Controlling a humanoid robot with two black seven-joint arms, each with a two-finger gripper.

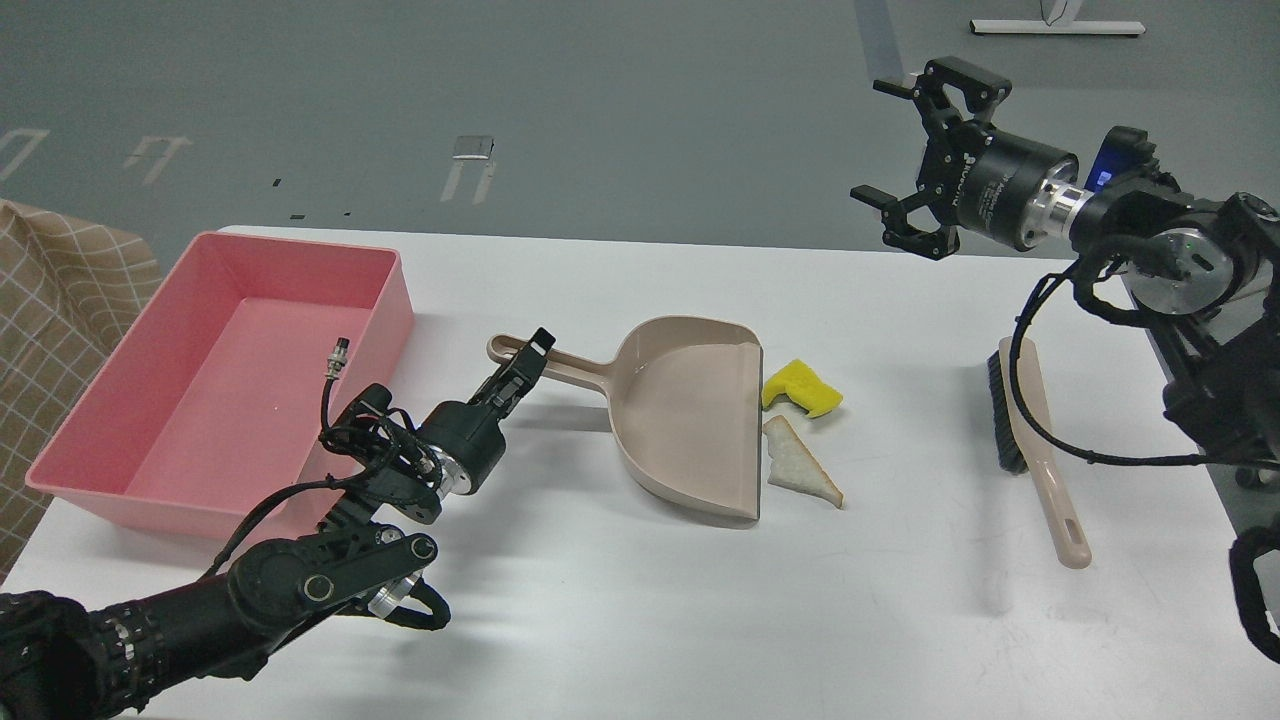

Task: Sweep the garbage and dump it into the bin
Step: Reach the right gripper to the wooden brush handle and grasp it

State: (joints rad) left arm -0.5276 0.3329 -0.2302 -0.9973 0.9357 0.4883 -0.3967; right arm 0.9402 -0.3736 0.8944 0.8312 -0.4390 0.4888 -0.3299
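Note:
A beige dustpan [690, 410] lies on the white table [620, 600], its mouth facing right and its long handle [560, 368] pointing left. A yellow spongy chunk [800, 390] and a whitish triangular bread slice [797, 464] lie just right of the pan's mouth. My left gripper [530, 358] is at the dustpan handle, its fingers close together around or on it. My right gripper [915, 150] is open and empty, raised above the table's far right edge. The pink bin [100, 450] stands at the left.
A beige hand brush [1030, 430] with black bristles lies on the table at the right, below my right arm. A tan checked cloth [60, 300] is at the far left, off the table. The grey floor lies beyond the table's far edge.

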